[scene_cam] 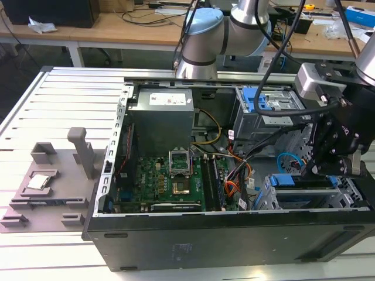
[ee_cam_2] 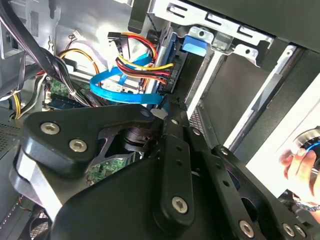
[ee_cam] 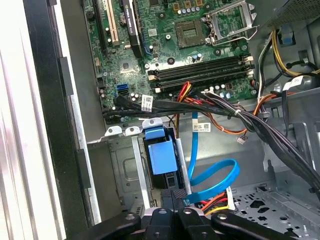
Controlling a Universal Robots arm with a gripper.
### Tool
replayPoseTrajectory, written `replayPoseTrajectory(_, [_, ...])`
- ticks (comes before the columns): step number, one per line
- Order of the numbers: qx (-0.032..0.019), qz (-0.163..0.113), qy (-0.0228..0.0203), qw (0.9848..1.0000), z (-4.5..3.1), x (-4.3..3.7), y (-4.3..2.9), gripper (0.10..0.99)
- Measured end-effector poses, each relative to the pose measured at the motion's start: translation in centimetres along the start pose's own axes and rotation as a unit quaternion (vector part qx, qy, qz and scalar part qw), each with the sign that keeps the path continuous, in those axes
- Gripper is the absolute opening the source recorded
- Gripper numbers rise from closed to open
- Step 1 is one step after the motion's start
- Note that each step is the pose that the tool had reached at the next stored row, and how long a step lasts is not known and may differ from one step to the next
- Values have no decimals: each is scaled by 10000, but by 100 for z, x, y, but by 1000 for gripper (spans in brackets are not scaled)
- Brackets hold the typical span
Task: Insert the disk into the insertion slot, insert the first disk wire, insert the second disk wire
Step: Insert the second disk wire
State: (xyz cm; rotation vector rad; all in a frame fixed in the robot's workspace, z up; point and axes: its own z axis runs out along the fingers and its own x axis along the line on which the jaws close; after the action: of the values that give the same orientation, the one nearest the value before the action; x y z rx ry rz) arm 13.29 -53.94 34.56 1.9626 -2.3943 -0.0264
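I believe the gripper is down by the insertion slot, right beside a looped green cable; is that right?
Not quite. The looped cable beside the gripper is light blue, not green, as the first wrist view shows. The gripper is indeed down by the insertion slot.

Robotics lab: cluttered workbenches (scene_cam: 117,28), slotted aluminium table (scene_cam: 58,96)

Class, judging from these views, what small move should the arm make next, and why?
Probably ease the gripper forward to press the second disk wire end-first toward the disk. The disk already sits in the insertion slot, the first disk wire seems plugged in, and the second wire's free end lies at the gripper's tip.
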Motion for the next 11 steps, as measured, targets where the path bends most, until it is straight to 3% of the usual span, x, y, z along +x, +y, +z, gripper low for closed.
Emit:
replayPoseTrajectory(8, [-6, 330, -3, 9995, -1, 2, 0, 106])
replayPoseTrajectory(11, [4, 437, 48, 9990, 1, 10, -2, 106])
